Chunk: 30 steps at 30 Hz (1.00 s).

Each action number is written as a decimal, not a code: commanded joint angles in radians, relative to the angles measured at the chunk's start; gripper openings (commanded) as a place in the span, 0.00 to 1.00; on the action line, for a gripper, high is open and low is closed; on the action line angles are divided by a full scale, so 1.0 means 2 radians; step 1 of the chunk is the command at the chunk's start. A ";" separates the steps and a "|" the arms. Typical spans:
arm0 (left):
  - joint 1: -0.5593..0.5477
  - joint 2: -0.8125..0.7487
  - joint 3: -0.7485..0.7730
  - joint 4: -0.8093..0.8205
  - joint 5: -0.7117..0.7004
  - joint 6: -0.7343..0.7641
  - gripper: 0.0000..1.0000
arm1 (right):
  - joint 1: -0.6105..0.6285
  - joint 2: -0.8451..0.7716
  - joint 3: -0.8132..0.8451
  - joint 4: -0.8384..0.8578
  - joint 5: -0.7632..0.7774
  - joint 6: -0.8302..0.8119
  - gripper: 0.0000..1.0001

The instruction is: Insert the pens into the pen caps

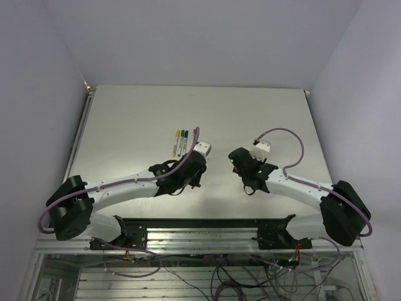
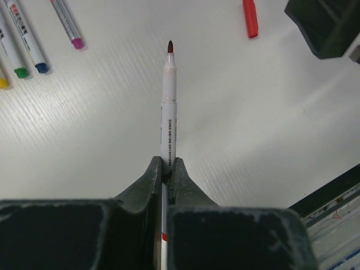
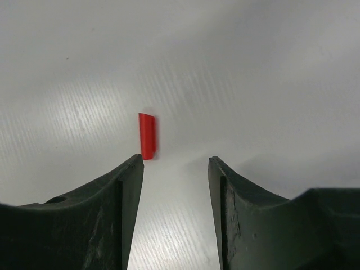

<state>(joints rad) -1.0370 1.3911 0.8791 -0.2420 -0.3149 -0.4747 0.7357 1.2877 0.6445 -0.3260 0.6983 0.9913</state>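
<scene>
**Last pen in hand, red cap waiting**

Reading across from the left edge, four pens (image 1: 181,143) lie side by side a little left of the middle of the bench (image 1: 269,113), about halfway between the near and far edges. In the left wrist view their nearer ends show yellow, green, blue and purple. From above, colour also shows at their far ends. I take that to be caps already on, though they are too small up there to be sure. I can see no loose cap in any of those four colours.

Next along, the left pincer (image 2: 167,163) is clenched on the red pen (image 2: 169,107). It grips the rear part of the barrel, and the bare dark-red nib pokes out in front, roughly toward the far right corner. The pen sits straight in the grip.

Beyond the nib, near the middle of the bench, the red cap (image 3: 147,136) lies flat on its side, touching neither pincer.

Furthest right, the right pincer (image 3: 175,163) is released, its jaws spread with nothing between them, low over the bench. The cap sits just ahead of one fingertip rather than centred in the gap.

By my reckoning four of the five are done and only the red pair is left. The cap has yet to be picked up and turned with its open mouth toward the nib, and then the two pressed together.
</scene>
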 commanded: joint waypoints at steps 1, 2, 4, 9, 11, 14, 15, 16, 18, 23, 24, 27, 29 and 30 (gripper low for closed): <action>0.000 -0.031 -0.040 0.046 0.000 -0.011 0.07 | -0.002 0.042 0.029 0.045 -0.024 -0.036 0.50; 0.001 -0.036 -0.047 0.051 0.001 -0.014 0.07 | -0.002 0.054 0.034 0.050 -0.029 -0.041 0.50; 0.000 -0.043 -0.058 0.059 0.005 -0.017 0.07 | -0.002 0.075 0.043 0.065 -0.039 -0.055 0.50; 0.000 -0.050 -0.078 0.080 0.017 -0.015 0.07 | -0.006 0.119 0.069 0.066 -0.044 -0.063 0.50; 0.000 -0.052 -0.085 0.092 0.022 -0.012 0.07 | -0.008 0.129 0.074 0.065 -0.046 -0.064 0.50; 0.000 -0.054 -0.091 0.103 0.025 -0.010 0.07 | -0.015 0.140 0.081 0.060 -0.047 -0.061 0.50; 0.000 -0.053 -0.091 0.106 0.027 -0.010 0.07 | -0.018 0.144 0.081 0.059 -0.049 -0.061 0.50; 0.000 -0.051 -0.091 0.107 0.028 -0.010 0.07 | -0.021 0.147 0.081 0.059 -0.051 -0.060 0.50; 0.000 -0.047 -0.091 0.110 0.030 -0.010 0.07 | -0.028 0.153 0.081 0.059 -0.056 -0.060 0.50; 0.000 -0.036 -0.090 0.115 0.035 -0.011 0.07 | -0.037 0.166 0.083 0.064 -0.065 -0.069 0.49; 0.000 -0.035 -0.090 0.116 0.035 -0.011 0.07 | -0.038 0.167 0.084 0.065 -0.066 -0.071 0.49; 0.000 -0.031 -0.088 0.116 0.036 -0.011 0.07 | -0.040 0.176 0.087 0.067 -0.070 -0.076 0.49; 0.000 -0.029 -0.088 0.116 0.035 -0.012 0.07 | -0.041 0.183 0.089 0.067 -0.073 -0.077 0.49; 0.000 -0.029 -0.088 0.115 0.035 -0.013 0.07 | -0.042 0.185 0.089 0.067 -0.074 -0.076 0.49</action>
<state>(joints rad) -1.0370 1.3258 0.7017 -0.0490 -0.2634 -0.4973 0.6617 1.6306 0.7929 -0.2039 0.5594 0.8524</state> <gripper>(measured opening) 0.102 0.494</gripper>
